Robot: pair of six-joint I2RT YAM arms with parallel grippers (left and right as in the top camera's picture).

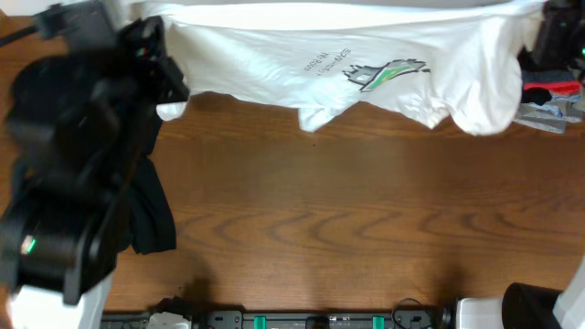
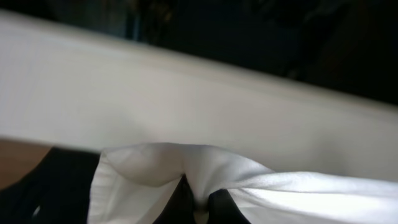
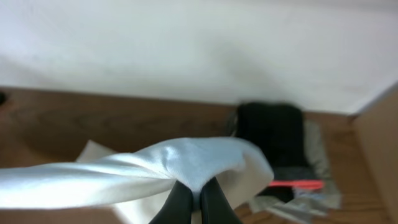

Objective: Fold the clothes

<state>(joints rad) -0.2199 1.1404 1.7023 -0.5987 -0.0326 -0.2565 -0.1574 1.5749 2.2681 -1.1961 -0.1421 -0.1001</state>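
White T-shirt (image 1: 274, 46) hangs stretched between left pincer (image 2: 200, 202) and right pincer (image 3: 196, 199), each pinched tight on its fabric.

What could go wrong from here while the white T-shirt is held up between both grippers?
The left gripper and right gripper each pinch only a small bunch of the white T-shirt, so it might slip free. The black garment lies beneath the left arm and could be dragged along. The shirt's lower edge hangs unevenly, so it may land creased.
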